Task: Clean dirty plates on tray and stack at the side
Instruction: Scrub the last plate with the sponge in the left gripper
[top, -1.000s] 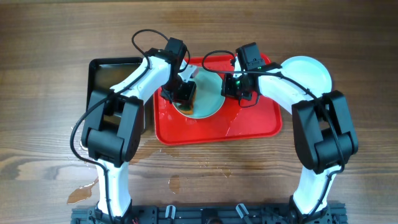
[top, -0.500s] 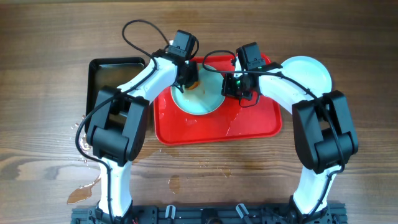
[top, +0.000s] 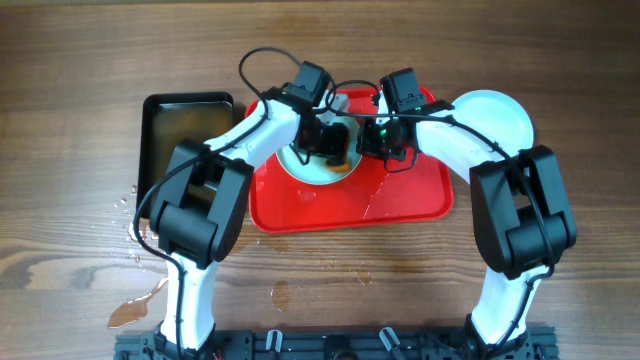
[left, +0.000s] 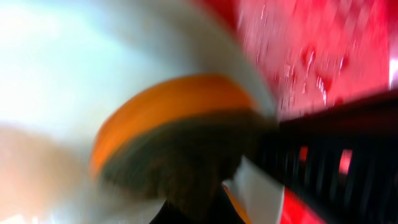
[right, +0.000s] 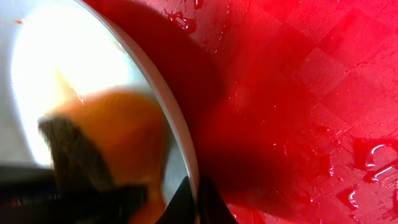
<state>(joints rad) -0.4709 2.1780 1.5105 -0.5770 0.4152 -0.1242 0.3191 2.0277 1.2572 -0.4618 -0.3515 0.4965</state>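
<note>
A pale blue plate (top: 308, 170) lies on the red tray (top: 405, 200). My left gripper (top: 331, 140) is shut on an orange sponge with a dark scrub face (left: 180, 137) and presses it on the plate's right part (left: 68, 56). My right gripper (top: 373, 141) is shut on the plate's right rim; in the right wrist view its fingers (right: 194, 200) pinch the rim, with the plate (right: 68, 56), the sponge (right: 118, 143) and the wet tray (right: 298, 93) around them. Another pale plate (top: 497, 115) lies on the table to the right of the tray.
A black rectangular pan (top: 185, 125) stands left of the tray. Water puddles lie on the wooden table at the front left (top: 135, 310) and front middle (top: 282, 294). Water drops cover the tray floor (left: 323, 50).
My left gripper has carried the sponge from the plate's left side, over its far edge, to its right side beside the right gripper. The right arm has not moved.
</note>
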